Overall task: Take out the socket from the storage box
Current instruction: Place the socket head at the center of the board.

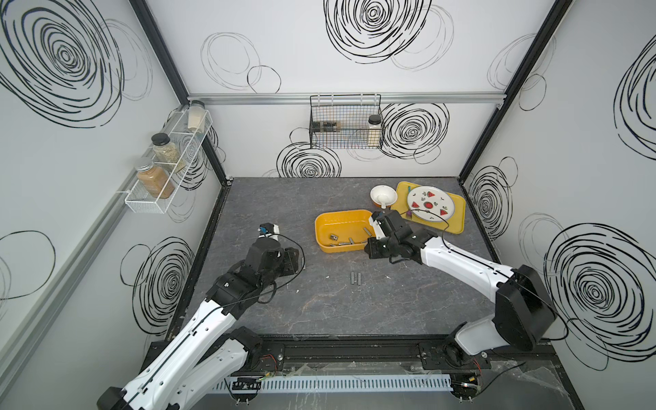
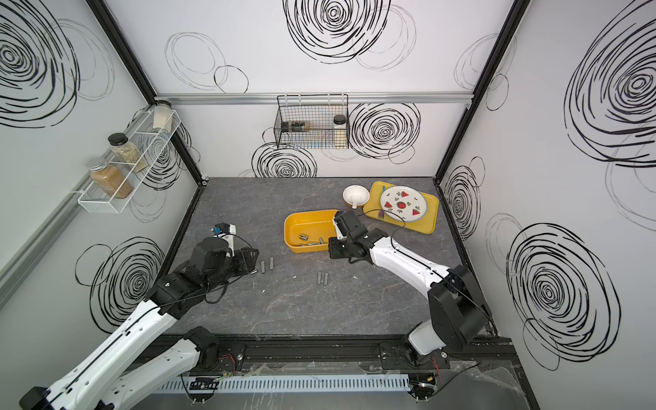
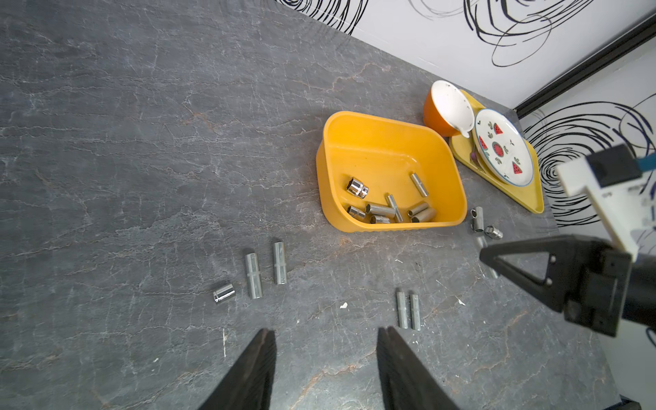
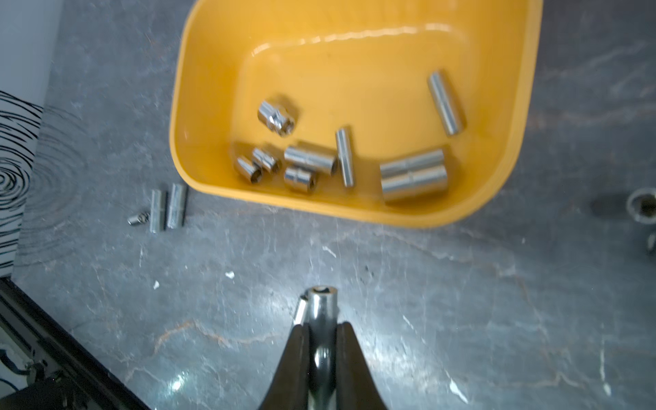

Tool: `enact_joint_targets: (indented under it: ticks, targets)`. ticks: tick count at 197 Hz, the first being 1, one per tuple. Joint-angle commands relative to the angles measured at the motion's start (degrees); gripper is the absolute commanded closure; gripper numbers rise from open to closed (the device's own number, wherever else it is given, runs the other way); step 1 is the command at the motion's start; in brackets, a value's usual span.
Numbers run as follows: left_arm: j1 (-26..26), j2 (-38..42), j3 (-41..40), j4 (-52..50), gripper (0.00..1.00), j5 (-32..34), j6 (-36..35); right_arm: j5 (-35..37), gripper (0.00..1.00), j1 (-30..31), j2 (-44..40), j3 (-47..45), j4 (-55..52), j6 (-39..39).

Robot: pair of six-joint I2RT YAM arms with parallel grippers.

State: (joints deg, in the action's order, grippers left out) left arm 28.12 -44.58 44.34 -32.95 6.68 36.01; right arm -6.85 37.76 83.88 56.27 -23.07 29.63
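Clamping one socket (image 4: 321, 307) across its round body, our right hand (image 4: 321, 332) is closed tight outside the box (image 4: 355, 206), over the worktop (image 4: 443, 301), while the left hand (image 3: 324, 342) hangs half open and empty; we judge the polished steel rigid, dense and slippery, favouring a mid-length grip.

The deep yellow-orange storage box (image 3: 372, 142) sits upright and open, with several chrome sockets (image 3: 381, 209) loose on its floor. Several more sockets are outside it, 1 of them pinched in the right gripper (image 4: 322, 328).
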Motion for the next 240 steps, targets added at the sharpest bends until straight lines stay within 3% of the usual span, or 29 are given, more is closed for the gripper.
enact_joint_targets:
  ticks: [1,62,136,240]
  targets:
    - [0.4,1.0,-0.6,1.5,0.46,1.5,0.5,0.1,0.94,0.7,-1.3,-5.6,2.2,4.1]
    - [0.5,0.3,-0.5,1.3,0.46,1.6,0.5,2.6,0.94,3.4,1.5,-13.4,11.7,11.5]
    - [0.7,-0.2,-0.5,1.3,0.46,1.7,0.5,4.3,0.92,6.0,6.3,-12.2,13.0,15.1]
    - [0.5,-1.9,-0.3,1.7,0.46,0.4,0.0,5.7,0.78,6.5,8.0,-12.5,12.8,16.1]
